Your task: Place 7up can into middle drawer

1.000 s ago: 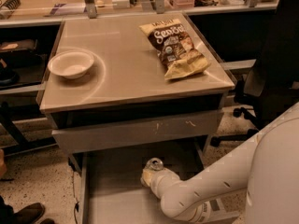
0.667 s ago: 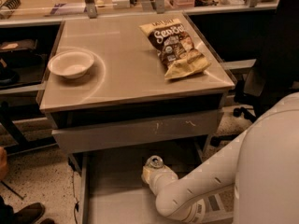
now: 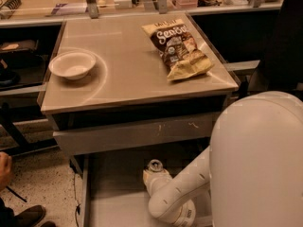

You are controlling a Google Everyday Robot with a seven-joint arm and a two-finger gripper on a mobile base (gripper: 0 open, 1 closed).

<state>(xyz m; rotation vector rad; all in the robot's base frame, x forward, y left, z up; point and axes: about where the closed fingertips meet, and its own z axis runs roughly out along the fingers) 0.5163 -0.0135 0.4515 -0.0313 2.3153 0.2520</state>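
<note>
Camera view: looks down from above the robot's shoulder onto a cabinet with one drawer pulled out.
Task thing: the 7up can (image 3: 155, 165), a small aluminium drink can, stands upright. Only its round silver top shows, and its printed side is hidden behind the robot's wrist.
Where the can is: inside the middle drawer (image 3: 111, 197), a wide, deep grey metal drawer with a plain flat floor. The can is near the back of the drawer, right of centre, under the edge of the drawer front above.
Gripper: the cream-white two-finger gripper (image 3: 153, 176) is down in the same drawer, right against the can on the near side.
Grip: whether it is clamped on the can or loose around it cannot be told, because the wrist covers the contact.
Arm: a thick white jointed arm (image 3: 182, 193) bends in from the lower right. Its large rounded shell (image 3: 258, 164) fills the right corner.
Upper drawer front: a grey panel (image 3: 123, 137) with pale scratch marks, closed, directly above the open drawer.
Cabinet top: a smooth beige surface (image 3: 132, 79).
Bowl: a shallow white round bowl (image 3: 72, 64) sits on the left of the top.
Bag: a brown and yellow crisp bag (image 3: 181, 48) lies flat at the right, well apart from the bowl.
Floor: speckled pale flooring (image 3: 45, 183) at the left, with a dark shoe (image 3: 29, 215) at the bottom corner.
</note>
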